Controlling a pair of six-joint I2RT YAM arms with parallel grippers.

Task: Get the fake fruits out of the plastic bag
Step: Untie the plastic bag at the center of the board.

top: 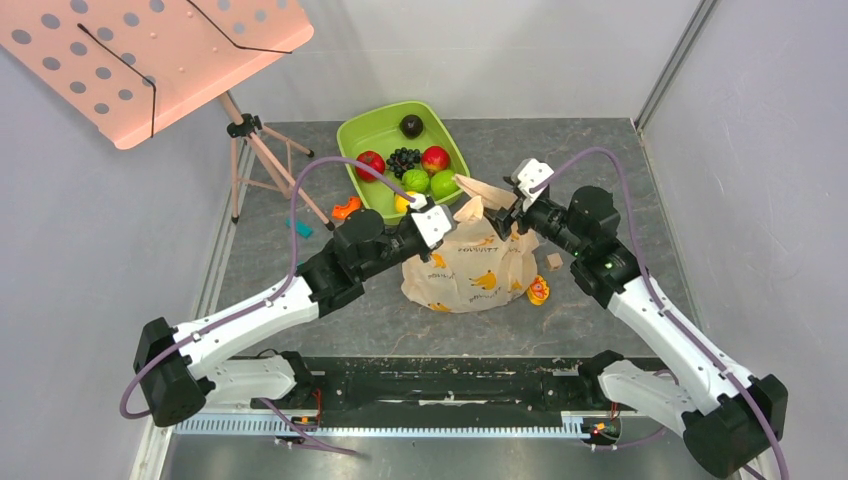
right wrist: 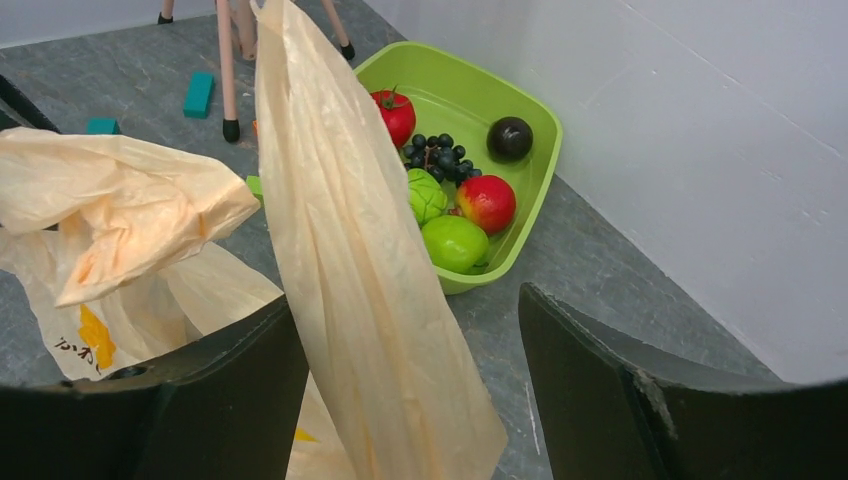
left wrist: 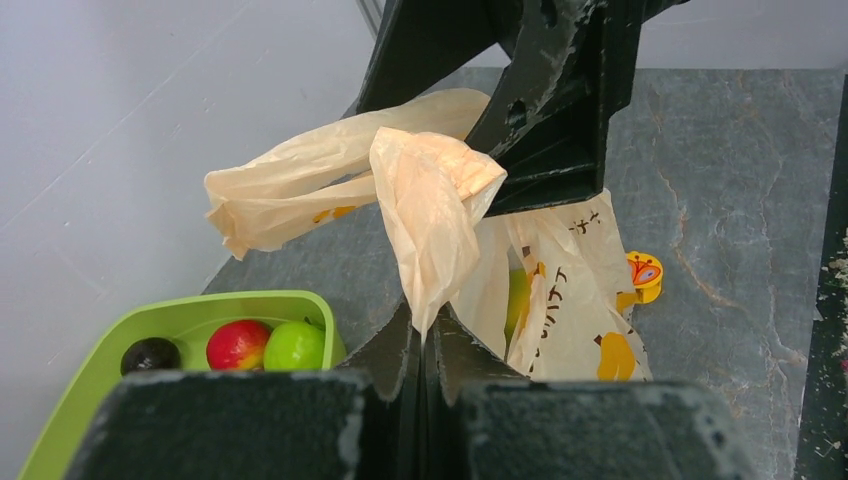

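Top external: one bag (top: 470,275), two handles (left wrist: 430,200); left jaws clamped on one, right jaws wide around the other, ungripped; one tub (top: 352,135) close behind.

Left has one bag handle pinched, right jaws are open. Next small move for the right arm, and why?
Probably close the right gripper on the free handle. That strip hangs between its open fingers, ungripped. The left gripper is shut on the other handle, so with both handles held the arms could likely spread the mouth of the plastic bag.
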